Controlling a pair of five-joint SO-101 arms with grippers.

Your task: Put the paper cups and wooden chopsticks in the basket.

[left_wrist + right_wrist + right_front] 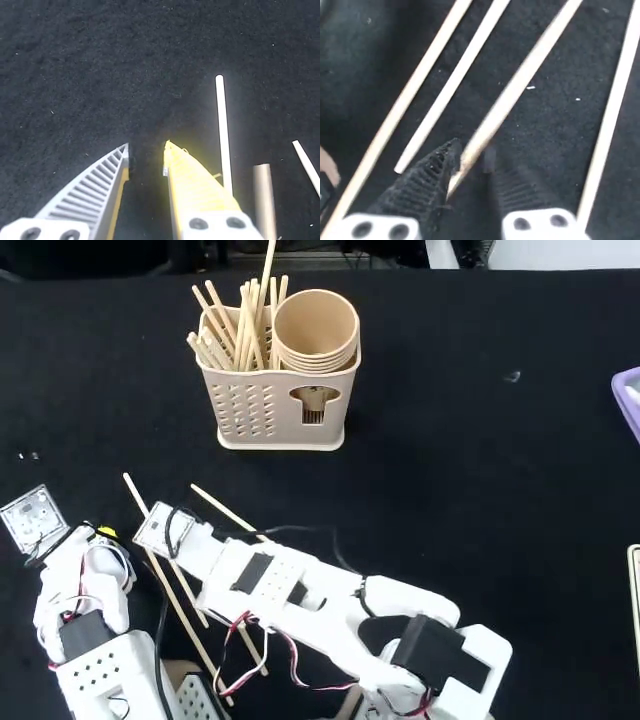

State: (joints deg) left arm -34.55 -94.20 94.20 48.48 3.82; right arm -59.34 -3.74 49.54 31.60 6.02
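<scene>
The beige basket (275,405) stands at the back middle of the black table, with a stack of paper cups (316,332) and a bundle of wooden chopsticks (238,325) in it. Several loose chopsticks (170,585) lie at the front left, around and under my right arm (270,585). My right gripper (470,150) has black fingers closing on one chopstick (520,82), and other chopsticks (455,82) lie on the cloth on both sides. My left gripper (146,145) hangs low over bare cloth, slightly open and holding nothing. A chopstick (222,135) lies just beside its yellow finger (192,185).
A purple container (628,400) pokes in at the right edge. The left arm (85,610) is at the front left corner, close beside the right arm's wrist. Open cloth stretches between the arms and the basket.
</scene>
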